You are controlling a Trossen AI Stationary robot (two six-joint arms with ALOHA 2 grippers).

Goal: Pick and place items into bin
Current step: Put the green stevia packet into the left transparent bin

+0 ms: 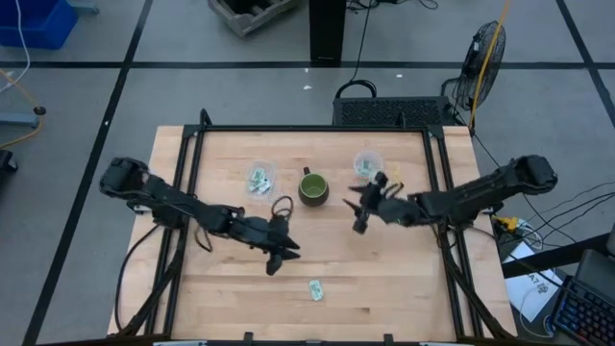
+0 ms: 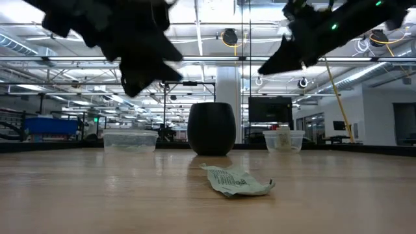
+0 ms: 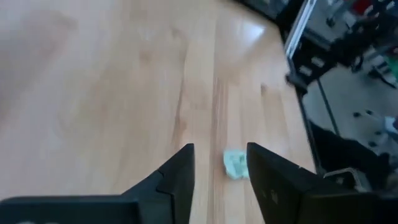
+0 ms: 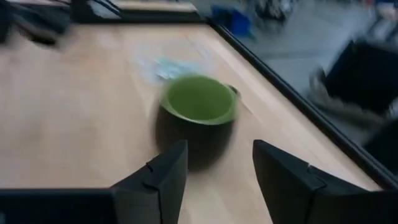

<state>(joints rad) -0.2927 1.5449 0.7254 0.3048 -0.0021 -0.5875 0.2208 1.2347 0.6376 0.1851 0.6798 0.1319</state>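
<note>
One pale green and white packet (image 1: 315, 288) lies flat on the wood near the table's near edge, also seen in the low view as a crumpled packet (image 2: 235, 181). My left gripper (image 1: 277, 261) hovers open above the table, left of and beyond that packet; in its wrist view the packet (image 3: 235, 163) shows past the open fingers (image 3: 219, 149). My right gripper (image 1: 359, 219) is open in the air right of the dark green mug (image 1: 312, 187), facing the mug (image 4: 199, 115). More packets lie in two clear bins (image 1: 259, 178) (image 1: 368, 165).
The mug stands mid-table between the two clear bins (image 2: 130, 140) (image 2: 284, 140). A black frame (image 1: 317, 129) runs along the table's far side and down both sides. Bare wood lies around the loose packet. A fan and a black crate stand beyond the far edge.
</note>
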